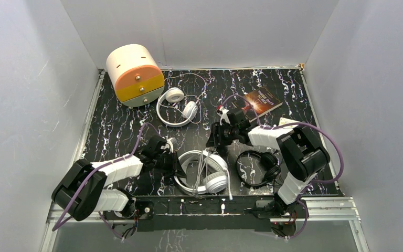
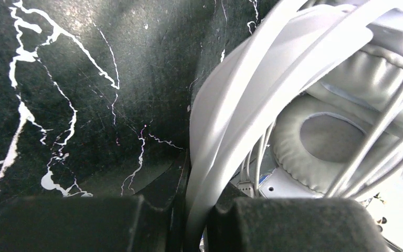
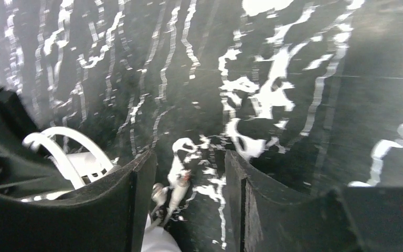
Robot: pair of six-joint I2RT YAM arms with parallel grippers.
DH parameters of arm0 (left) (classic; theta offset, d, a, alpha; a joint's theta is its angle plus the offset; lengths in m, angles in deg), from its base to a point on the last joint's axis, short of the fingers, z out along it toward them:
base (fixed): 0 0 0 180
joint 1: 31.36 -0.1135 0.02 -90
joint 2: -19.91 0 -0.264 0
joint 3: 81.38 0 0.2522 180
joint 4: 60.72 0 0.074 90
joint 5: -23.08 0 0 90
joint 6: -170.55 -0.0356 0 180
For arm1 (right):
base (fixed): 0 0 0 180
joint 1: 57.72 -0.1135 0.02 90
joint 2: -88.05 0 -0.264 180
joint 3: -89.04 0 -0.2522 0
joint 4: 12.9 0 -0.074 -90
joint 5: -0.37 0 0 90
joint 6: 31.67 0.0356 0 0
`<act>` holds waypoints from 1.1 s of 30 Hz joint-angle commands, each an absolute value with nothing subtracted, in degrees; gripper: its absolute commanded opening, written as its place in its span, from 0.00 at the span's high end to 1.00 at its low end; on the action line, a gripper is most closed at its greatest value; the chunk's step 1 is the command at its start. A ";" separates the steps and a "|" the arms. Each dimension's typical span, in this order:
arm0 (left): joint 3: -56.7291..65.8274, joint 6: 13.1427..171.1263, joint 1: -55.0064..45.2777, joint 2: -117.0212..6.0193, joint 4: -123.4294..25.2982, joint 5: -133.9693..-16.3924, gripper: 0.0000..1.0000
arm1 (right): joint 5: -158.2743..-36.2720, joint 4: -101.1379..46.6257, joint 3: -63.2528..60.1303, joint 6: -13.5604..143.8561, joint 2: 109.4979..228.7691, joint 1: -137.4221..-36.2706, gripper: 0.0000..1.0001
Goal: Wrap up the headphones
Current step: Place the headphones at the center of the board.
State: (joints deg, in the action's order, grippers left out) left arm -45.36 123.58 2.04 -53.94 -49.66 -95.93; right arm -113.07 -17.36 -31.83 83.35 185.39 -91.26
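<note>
Three white walls (image 1: 199,31) surround black, seemingly marbled table (image 1: 115,126) bearing headphones (image 1: 216,182).

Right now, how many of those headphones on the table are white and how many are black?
White headphones: 2, the big pair and the slim pair
Black headphones: 1, the black pair
Total: 3

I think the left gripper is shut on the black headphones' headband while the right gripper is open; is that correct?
Not quite: the left gripper is shut on the big white headphones' headband, as the left wrist view shows, while the right gripper is open.
</note>
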 commanded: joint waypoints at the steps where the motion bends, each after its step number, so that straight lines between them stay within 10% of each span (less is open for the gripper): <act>1: -43.80 121.45 2.98 -53.67 -42.12 -90.22 1.00 | -97.96 -38.74 -29.26 78.46 185.07 -88.98 0.37; 9: -42.55 122.57 3.27 -51.97 -36.38 -83.50 0.99 | -88.26 -51.66 -20.63 74.62 179.84 -88.26 0.22; 23: -39.61 129.77 3.35 -35.76 -24.48 -75.56 0.04 | -94.41 -52.88 -11.43 68.36 175.95 -88.29 0.04; 33: -28.03 133.44 3.23 -23.53 -8.38 -55.44 0.02 | -102.87 -45.30 9.74 64.33 194.96 -90.01 0.04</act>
